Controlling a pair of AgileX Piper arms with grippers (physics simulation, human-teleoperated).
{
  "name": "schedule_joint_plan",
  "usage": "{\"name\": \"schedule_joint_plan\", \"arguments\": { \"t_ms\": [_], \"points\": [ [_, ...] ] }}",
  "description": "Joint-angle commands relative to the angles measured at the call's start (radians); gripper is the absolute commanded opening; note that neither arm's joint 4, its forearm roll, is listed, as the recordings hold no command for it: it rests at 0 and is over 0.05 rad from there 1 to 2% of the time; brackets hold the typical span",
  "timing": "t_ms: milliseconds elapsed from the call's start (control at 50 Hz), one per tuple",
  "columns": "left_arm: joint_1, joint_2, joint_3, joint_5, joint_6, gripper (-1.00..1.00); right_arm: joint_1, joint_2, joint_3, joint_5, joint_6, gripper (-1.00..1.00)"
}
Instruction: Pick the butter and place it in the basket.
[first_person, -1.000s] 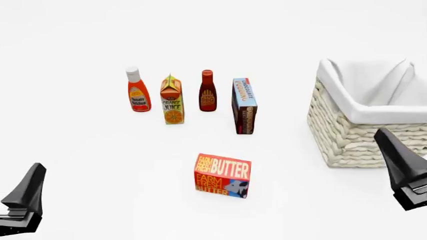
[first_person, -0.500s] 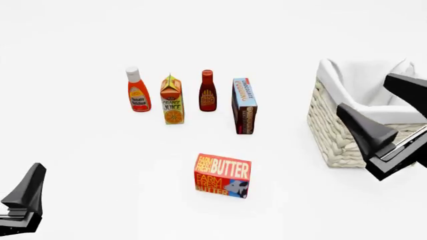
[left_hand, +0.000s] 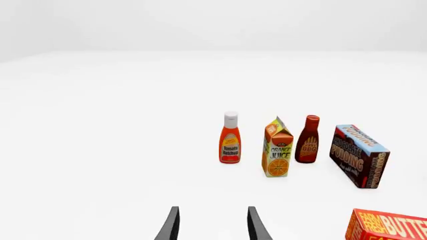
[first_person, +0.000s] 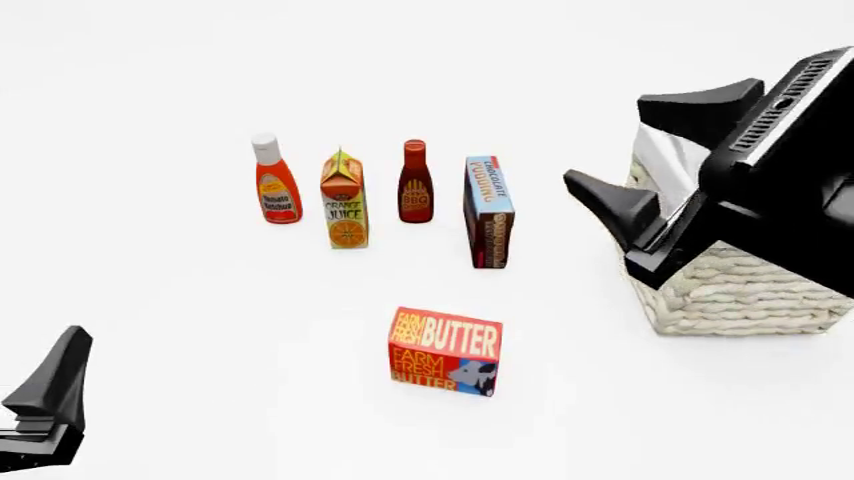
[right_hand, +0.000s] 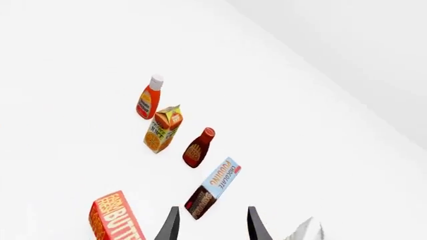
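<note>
Five groceries stand on the white table (first_person: 174, 330) in the front view: one "FARM FRESH BUTTER" box, the butter (first_person: 446, 351), alone toward the near edge with open room all around, behind it a row of one ketchup bottle (first_person: 276, 181), one "ORANGE JUICE" carton (first_person: 343, 199), one BBQ bottle (first_person: 415, 182) and one "PUDDING" box (first_person: 489, 211); the right gripper (first_person: 627, 150), spread and empty, hangs before the basket (first_person: 727, 290) at the right edge, the left gripper (first_person: 60, 365) sits low at the near left corner. Left wrist view: parted fingers (left_hand: 171, 226), nothing between. Right wrist view: fingers (right_hand: 255, 226) likewise apart.

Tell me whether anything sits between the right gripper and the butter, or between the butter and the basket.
Nothing visible blocks either path. The right gripper hangs open in front of the basket; bare table lies between it and the butter. The pudding box stands farther back, off both lines.
</note>
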Motion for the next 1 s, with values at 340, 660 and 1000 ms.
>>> {"name": "schedule_joint_plan", "arguments": {
  "t_ms": [340,660,1000],
  "points": [
    [0.0,0.0,0.0,0.0,0.0,1.0,0.121,0.319,-0.306,0.172,-0.059,1.0],
    [0.0,0.0,0.0,0.0,0.0,1.0,0.128,0.393,-0.373,0.248,-0.067,1.0],
    [0.0,0.0,0.0,0.0,0.0,1.0,0.211,0.459,-0.4,0.336,-0.081,1.0]
  ]
}}
